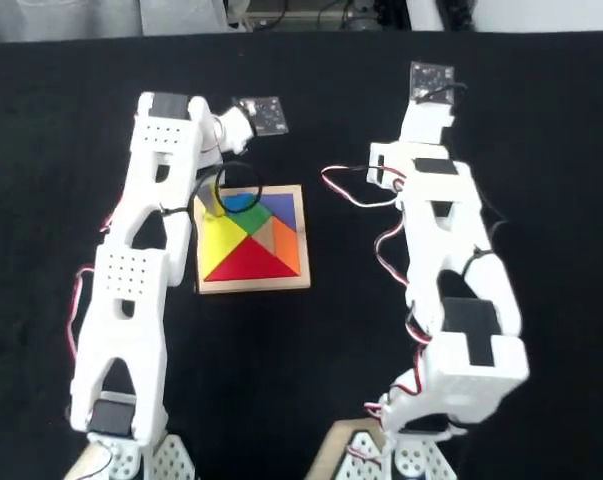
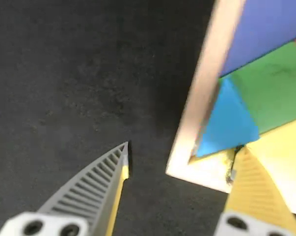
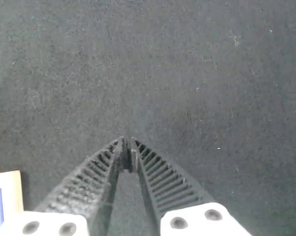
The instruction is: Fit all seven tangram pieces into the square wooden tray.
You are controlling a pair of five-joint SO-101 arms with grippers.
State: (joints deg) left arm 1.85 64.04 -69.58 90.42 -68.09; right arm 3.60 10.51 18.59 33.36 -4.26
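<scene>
Surface [image 1: 311, 380]: black cloth, carrying both arms and the tray.
Left arm [image 1: 131, 300]: based at 7 o'clock, stretched toward 11 o'clock along the tray's 9 o'clock side, partly covering that edge.
Right arm [image 1: 451, 270]: based at 5 o'clock, stretched toward 1 o'clock, well apart from the tray on its 3 o'clock side.
Tray [image 1: 253, 286]: square, wooden, near the middle of the surface between the arms, coloured pieces lying flat inside.
Red piece [image 1: 249, 262]: large triangle along the tray's 6 o'clock rim.
Yellow piece [image 1: 219, 240]: large triangle on the 9 o'clock side, touching the red one.
Orange piece [image 1: 287, 246]: against the 3 o'clock rim.
Green piece [image 1: 278, 208]: toward 1 o'clock.
Light blue piece [image 1: 243, 202]: at the 12 o'clock rim, beside the green.
Left tool [image 2: 182, 147]: spread wide and holding nothing, straddling the tray's 11 o'clock corner, one finger over bare cloth outside the rim, the other over the corner by the light blue and yellow pieces; contact not clear.
Right tool [image 3: 127, 147]: fingers pressed together, gripping nothing, above bare cloth.
</scene>
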